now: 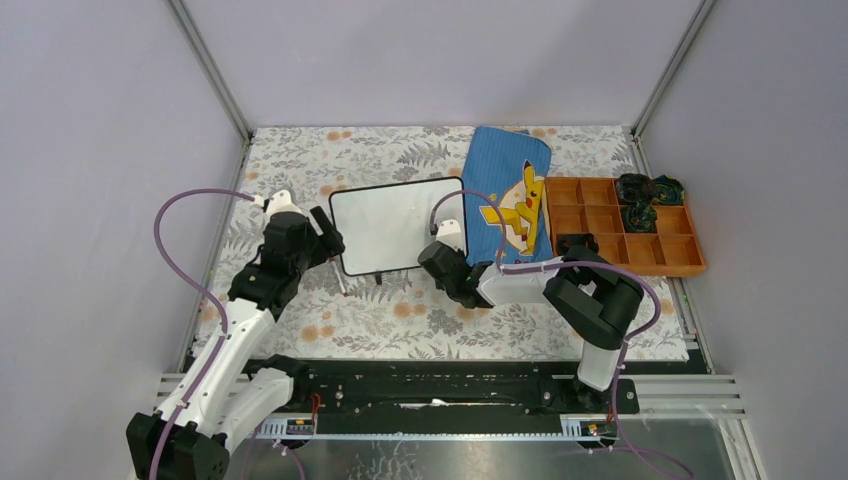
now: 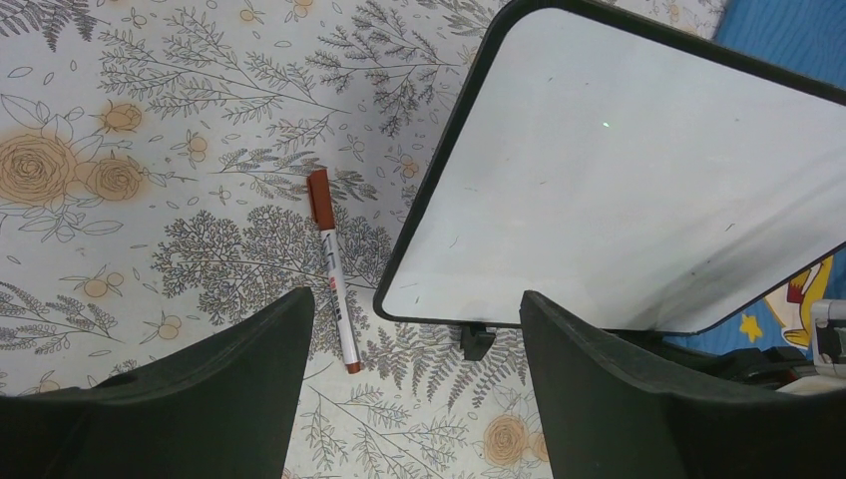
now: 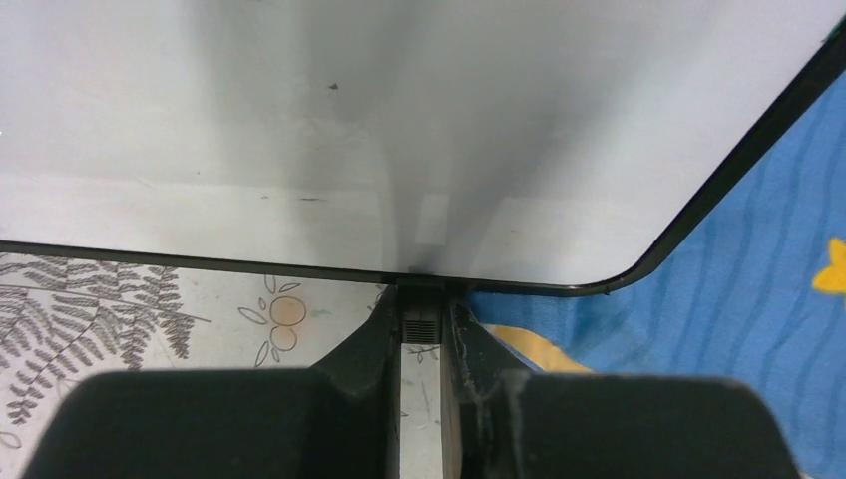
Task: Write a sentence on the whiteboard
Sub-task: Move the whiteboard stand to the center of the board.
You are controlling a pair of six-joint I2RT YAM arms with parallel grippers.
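Observation:
The whiteboard [image 1: 398, 225] stands tilted on the floral cloth, its face blank apart from a few tiny specks. It fills the right of the left wrist view [image 2: 638, 170] and the top of the right wrist view [image 3: 399, 130]. A white marker with a red-brown cap [image 2: 331, 269] lies on the cloth just left of the board, seen faintly from above [image 1: 341, 280]. My left gripper [image 2: 417, 329] is open and empty, above the board's lower left corner and the marker. My right gripper [image 3: 422, 324] is shut on the board's small black foot [image 3: 422, 317] at its right end.
A blue Pikachu pouch [image 1: 510, 195] lies right of the board, partly under it [image 3: 758, 299]. An orange compartment tray [image 1: 625, 225] with dark items stands at the far right. The board's other black foot [image 2: 478, 341] rests on the cloth. Grey walls close three sides.

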